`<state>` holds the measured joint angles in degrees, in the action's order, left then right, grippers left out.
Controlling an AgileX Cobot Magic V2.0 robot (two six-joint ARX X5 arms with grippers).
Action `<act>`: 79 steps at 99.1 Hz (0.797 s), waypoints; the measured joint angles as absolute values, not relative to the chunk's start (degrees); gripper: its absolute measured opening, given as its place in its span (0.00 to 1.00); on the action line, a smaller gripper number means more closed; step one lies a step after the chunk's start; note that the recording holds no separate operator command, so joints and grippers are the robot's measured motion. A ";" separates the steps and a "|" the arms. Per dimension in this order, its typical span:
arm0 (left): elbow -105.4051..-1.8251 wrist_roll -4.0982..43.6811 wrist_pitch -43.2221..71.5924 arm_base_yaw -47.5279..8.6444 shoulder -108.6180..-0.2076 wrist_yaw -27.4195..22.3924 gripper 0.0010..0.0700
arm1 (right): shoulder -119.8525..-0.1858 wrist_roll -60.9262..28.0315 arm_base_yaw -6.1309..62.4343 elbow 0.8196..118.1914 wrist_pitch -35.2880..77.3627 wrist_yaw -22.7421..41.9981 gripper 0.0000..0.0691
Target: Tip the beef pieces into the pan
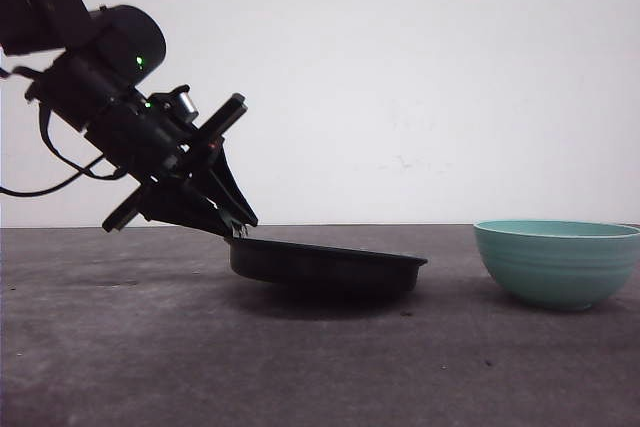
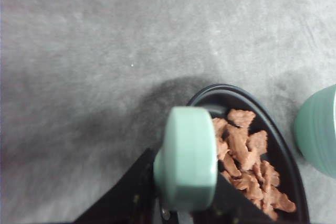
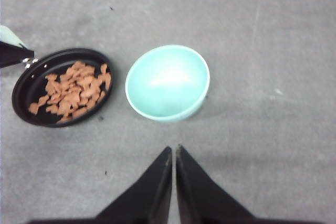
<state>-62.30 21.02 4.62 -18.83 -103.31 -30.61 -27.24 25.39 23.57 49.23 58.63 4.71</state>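
1. Nearest in the front view, in the left half of the frame, the left gripper (image 1: pixel 232 229) reaches down at a slant and holds the pan (image 1: pixel 325 265) by its handle. The handle end sits a little higher than the far rim, so the pan looks tipped slightly, lifted at that side with its base near the table.
2. In the left wrist view the mint-green handle (image 2: pixel 186 158) stands at lower centre, smooth and rounded, with the black jaws closed against both its sides, pinching it. This grip seems meant to steady or carry the pan.
3. The beef pieces (image 3: pixel 73 90) already lie in the pan, at the left of the right wrist view: many small reddish-brown irregular chunks, matte, heaped loosely across the black floor. The pouring looks done, judging from this.
4. The pan itself is wide, shallow, round and dull black, with a metal neck to the handle.
5. The right gripper (image 3: pixel 173 153) hangs at lower centre of its own view, its two pointed black jaws pressed almost together with nothing between them.
6. Farther right, the bowl (image 1: pixel 557 262) stands upright and apart from the pan, teal, ribbed outside, glossy and empty inside.
7. The table (image 1: pixel 120 367) is grey, mottled and slightly rough.
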 joint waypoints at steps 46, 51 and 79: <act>-62.35 25.69 4.56 -18.98 -101.12 -27.68 1.00 | -26.24 27.35 23.57 49.23 54.96 6.22 0.02; -62.35 25.76 4.54 -18.98 -97.49 -25.45 1.00 | -26.24 27.03 23.57 49.23 53.89 7.40 0.02; -62.52 24.71 12.14 -19.07 -67.70 -8.19 0.97 | -26.24 20.45 23.57 49.23 42.89 12.25 0.02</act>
